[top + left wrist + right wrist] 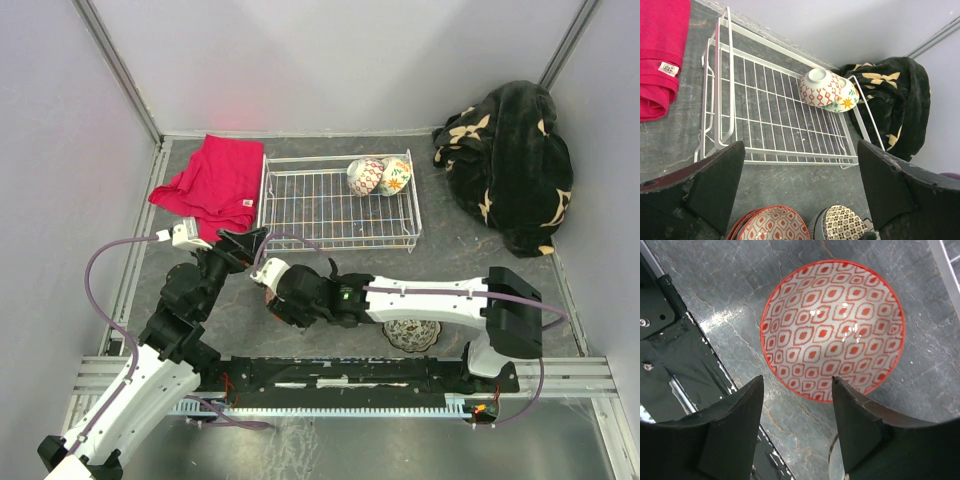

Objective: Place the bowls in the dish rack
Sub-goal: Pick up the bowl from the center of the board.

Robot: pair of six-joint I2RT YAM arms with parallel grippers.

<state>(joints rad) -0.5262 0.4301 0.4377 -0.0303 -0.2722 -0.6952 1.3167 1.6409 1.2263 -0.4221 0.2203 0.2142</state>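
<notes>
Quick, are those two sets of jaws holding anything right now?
Left gripper: jaws wide open, holding nothing.
Right gripper: jaws open, astride the rim of the round red-lattice ceramic bowl, no grip visible.

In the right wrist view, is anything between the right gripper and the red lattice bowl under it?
Nothing visible. The red lattice bowl sits upright and empty on the table. The right gripper hangs over its rim, jaws apart, with nothing between them.
</notes>
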